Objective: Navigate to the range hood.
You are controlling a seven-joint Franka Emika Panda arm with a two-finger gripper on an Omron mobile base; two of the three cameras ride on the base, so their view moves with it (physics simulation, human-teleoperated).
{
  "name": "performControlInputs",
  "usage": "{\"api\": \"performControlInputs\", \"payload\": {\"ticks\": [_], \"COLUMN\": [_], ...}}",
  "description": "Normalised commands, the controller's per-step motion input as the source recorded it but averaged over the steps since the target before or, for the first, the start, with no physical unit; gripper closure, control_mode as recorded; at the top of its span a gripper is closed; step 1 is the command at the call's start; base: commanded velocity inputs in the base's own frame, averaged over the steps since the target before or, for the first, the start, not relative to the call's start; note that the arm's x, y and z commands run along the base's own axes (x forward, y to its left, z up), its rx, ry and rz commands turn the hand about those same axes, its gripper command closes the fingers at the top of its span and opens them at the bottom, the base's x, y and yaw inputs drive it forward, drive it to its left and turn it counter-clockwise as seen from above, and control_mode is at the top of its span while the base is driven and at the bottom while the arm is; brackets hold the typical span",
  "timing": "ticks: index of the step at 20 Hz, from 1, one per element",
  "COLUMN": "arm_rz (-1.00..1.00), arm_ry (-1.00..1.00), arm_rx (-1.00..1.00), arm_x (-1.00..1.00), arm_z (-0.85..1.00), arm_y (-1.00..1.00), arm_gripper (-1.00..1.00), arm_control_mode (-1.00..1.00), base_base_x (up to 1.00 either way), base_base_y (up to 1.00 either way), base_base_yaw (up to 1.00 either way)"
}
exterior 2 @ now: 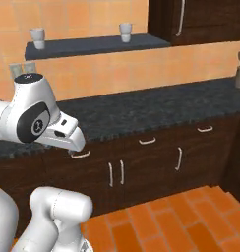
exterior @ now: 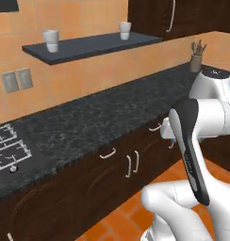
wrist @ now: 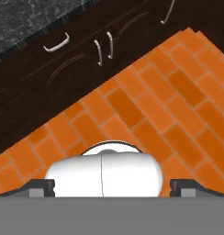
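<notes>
A dark grey-black slab corner, the range hood [exterior: 4, 4], pokes in at the top left edge of the left base view, above the gas stove [exterior: 8, 149]; its display and buttons are cut off. My arm is folded close over the base, and the hand [exterior 2: 63, 132] points down at the orange brick floor [wrist: 146, 105]. In the hand view my gripper [wrist: 114, 188] is open, its fingertips [wrist: 40, 188] wide apart with nothing between them.
A black stone counter [exterior: 112, 117] over dark wood cabinets [exterior 2: 151, 162] runs across both base views. A thin dark shelf [exterior: 88, 44] holds two white cups [exterior: 51, 40]. A utensil jar [exterior: 196, 55] stands at the counter's far right. Wall outlets [exterior: 17, 80] sit near the stove.
</notes>
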Motion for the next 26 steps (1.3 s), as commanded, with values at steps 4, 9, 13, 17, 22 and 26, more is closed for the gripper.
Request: {"api": "performControlInputs", "payload": {"ticks": [4,9,13,17,22,26], "arm_rz": [0.00,0.00,0.00,0.00,0.00,0.00], "arm_ry": [0.00,0.00,0.00,0.00,0.00,0.00], "arm_rx": [0.00,0.00,0.00,0.00,0.00,0.00], "arm_x": [0.00,0.00,0.00,0.00,0.00,0.00], "arm_z": [0.00,0.00,0.00,0.00,0.00,0.00], "arm_y": [0.00,0.00,0.00,0.00,0.00,0.00], "arm_gripper": [-1.00,-1.00,-1.00,-1.00,-1.00,-1.00], "arm_control_mode": [1.00,1.00,1.00,1.00,1.00,1.00], "base_base_x": [-0.23,-0.09,0.25,0.29,0.34,0.29], "base_base_y": [0.00,0.29,0.97,1.00,1.00,0.55], "base_base_yaw": [1.00,0.89,0.24,-0.02,-0.19,-0.20]}}
